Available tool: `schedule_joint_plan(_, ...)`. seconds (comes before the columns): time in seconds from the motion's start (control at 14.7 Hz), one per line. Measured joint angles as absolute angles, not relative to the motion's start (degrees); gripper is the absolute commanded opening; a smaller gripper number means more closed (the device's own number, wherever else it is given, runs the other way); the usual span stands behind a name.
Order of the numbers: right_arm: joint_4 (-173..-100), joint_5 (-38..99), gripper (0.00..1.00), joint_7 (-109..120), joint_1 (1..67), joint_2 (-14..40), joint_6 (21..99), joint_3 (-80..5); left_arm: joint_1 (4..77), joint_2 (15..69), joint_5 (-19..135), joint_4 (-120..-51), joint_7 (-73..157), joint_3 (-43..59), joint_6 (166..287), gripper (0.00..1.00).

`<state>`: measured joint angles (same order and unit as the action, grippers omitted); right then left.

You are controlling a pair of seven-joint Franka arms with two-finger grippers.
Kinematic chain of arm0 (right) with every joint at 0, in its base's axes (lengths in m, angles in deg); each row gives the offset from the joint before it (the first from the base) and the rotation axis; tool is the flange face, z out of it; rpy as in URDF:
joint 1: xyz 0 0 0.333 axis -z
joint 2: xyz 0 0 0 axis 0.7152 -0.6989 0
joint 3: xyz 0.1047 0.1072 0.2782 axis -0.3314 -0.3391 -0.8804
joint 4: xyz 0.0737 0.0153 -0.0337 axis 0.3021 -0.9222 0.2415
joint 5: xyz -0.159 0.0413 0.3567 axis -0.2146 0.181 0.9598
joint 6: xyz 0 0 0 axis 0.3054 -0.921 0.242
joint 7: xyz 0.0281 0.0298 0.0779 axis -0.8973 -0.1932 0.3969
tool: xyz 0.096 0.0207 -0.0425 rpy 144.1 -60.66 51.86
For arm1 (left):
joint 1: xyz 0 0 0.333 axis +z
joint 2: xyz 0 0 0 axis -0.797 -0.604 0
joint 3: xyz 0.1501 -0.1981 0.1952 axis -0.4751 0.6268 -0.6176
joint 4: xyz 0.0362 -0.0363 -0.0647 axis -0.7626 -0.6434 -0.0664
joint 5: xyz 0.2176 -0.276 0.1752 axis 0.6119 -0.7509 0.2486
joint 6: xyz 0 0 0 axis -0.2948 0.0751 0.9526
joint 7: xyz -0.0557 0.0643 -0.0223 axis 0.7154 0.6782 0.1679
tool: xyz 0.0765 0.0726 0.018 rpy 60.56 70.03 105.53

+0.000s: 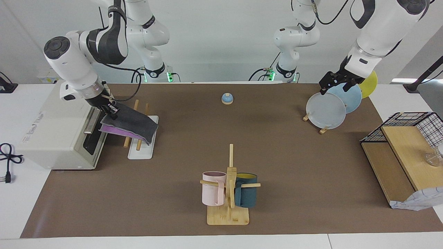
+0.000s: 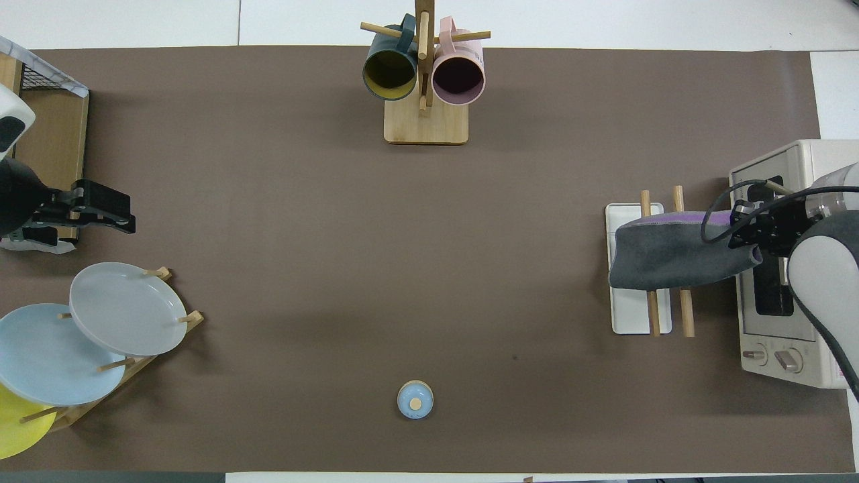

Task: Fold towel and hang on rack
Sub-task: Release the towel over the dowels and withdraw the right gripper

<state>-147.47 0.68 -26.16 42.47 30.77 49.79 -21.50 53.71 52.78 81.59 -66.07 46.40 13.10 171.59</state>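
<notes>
The right gripper (image 1: 111, 110) has the towel (image 1: 129, 121) pinched tight by one edge, up over the gap between the rack (image 1: 141, 135) and the toaster oven (image 1: 60, 128). The folded cloth, dark grey on top with a purple layer peeking out underneath, slopes down from that grip and drapes across both of the rack's wooden rods, with its lower edge over the white base. From overhead, the towel (image 2: 674, 249) covers the middle stretch of the rods, whose ends stick out on both sides, nearer to and farther from the robots. The rack (image 2: 639, 310) sits just beside the oven at the right arm's end of the table.

Over at the other end, the left gripper (image 1: 333, 83) hangs in the air above the stand of round plates (image 1: 332, 105) (grey, blue and yellow), jaws spread wide and holding nothing. In the middle of the table stands a mug tree (image 1: 229, 193) with a pink and a dark teal mug, and nearer the robots a small blue bell (image 1: 227, 98)
</notes>
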Motion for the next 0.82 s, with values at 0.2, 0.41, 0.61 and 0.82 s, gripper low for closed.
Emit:
schedule_joint_plan(0.2,-147.46,0.68,1.0,-26.02,42.46,30.88,49.79,-21.59,52.55,52.77,81.84,-65.22,47.53,12.78,170.67,1.0)
schedule_joint_plan(0.41,-147.35,0.67,1.0,-23.62,42.41,31.04,49.79,-21.69,51.63,52.77,81.88,-65.22,49.31,11.75,170.65,1.0)
schedule_joint_plan(0.61,-145.93,0.66,1.0,-22.51,42.33,31.26,49.81,-21.76,51.46,52.77,81.89,-65.22,50.27,11.3,170.61,1.0)
schedule_joint_plan(0.82,-142.53,0.66,1.0,-22.23,41.85,31.58,49.49,-22.85,51.44,52.77,81.89,-65.22,51.8,11.14,170.49,1.0)
